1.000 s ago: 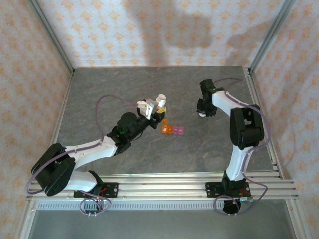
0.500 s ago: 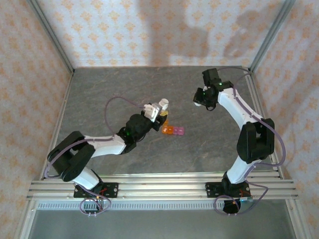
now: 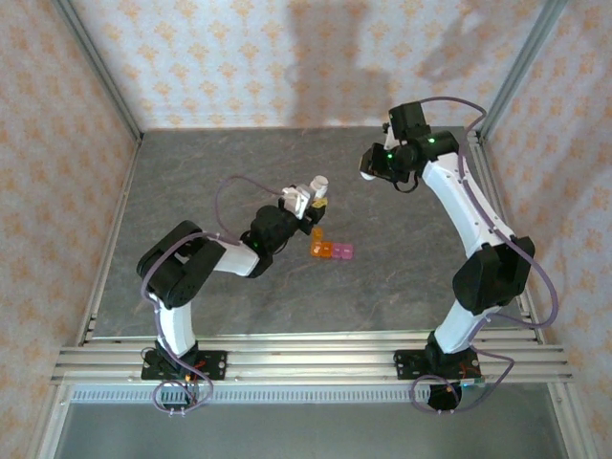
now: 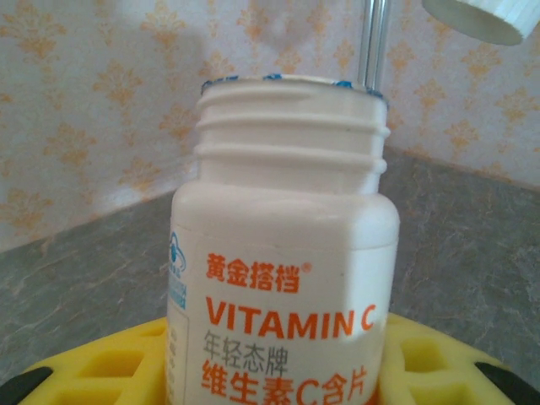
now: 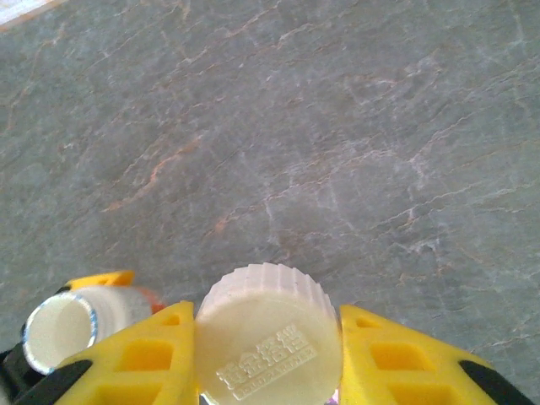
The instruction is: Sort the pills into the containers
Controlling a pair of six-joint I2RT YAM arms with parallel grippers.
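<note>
My left gripper is shut on a white vitamin C bottle, which it holds upright with its threaded mouth uncovered. The yellow fingers press the bottle's sides. The containers, a short strip of orange and pink cells, lie on the table just near-right of that gripper. My right gripper hangs over the far right of the table, shut on the bottle's white ribbed cap between yellow fingers. The open bottle is at the lower left of the right wrist view. Pills show in the open orange cell.
The grey stone-patterned table is enclosed by patterned walls and metal corner posts. Aluminium rails run along the near edge by the arm bases. A side rail borders the table at the right.
My right gripper has carried the cap toward the far wall and to the left. The left arm has shifted right, and the bottle has moved slightly right and away.
</note>
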